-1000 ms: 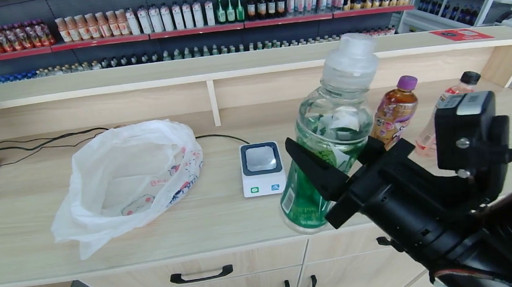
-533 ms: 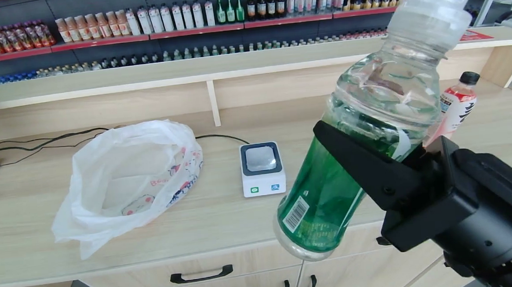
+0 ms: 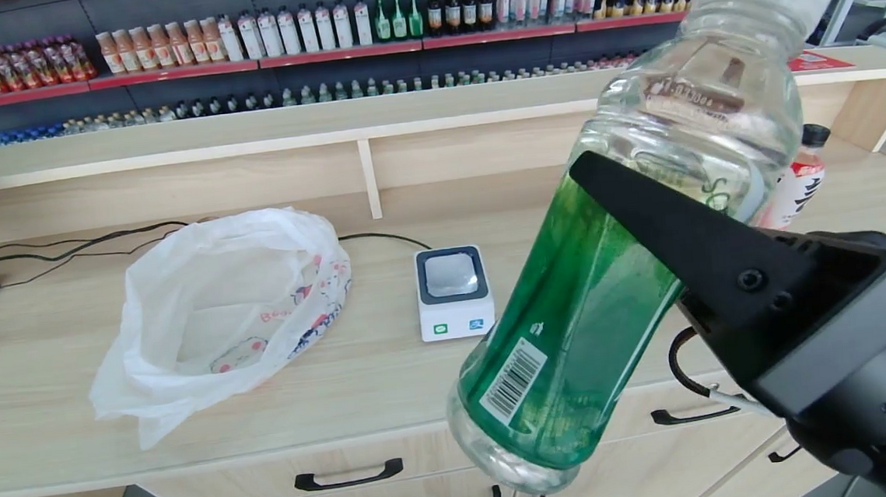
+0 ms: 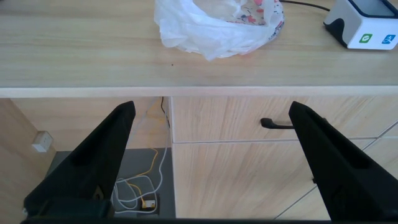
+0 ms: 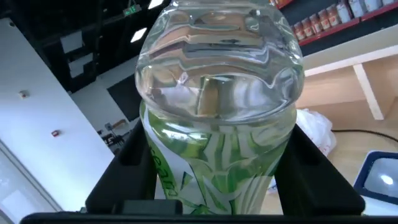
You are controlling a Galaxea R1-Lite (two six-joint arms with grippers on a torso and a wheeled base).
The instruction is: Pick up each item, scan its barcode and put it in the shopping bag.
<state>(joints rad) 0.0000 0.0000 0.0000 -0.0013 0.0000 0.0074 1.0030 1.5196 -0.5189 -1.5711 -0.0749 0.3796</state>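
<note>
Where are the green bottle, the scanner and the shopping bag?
green bottle [image 3: 574, 333], head view, on its green label.
scanner [image 3: 453, 275], head view, on its grey top window.
shopping bag [image 3: 206, 312], head view, on its white inner wall.

The green bottle [image 3: 573, 325] has its cap chopped off by the top edge, and the red-label bottle [image 3: 799, 184] is mostly hidden behind it.

One green bottle [image 3: 574, 333], one seemingly pink bottle [image 3: 799, 191], one shopping bag [image 3: 221, 303], one scanner [image 3: 454, 298].

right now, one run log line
right gripper: shut on green bottle | bottle: tilted, off counter | scanner: on counter | left gripper: open
</note>
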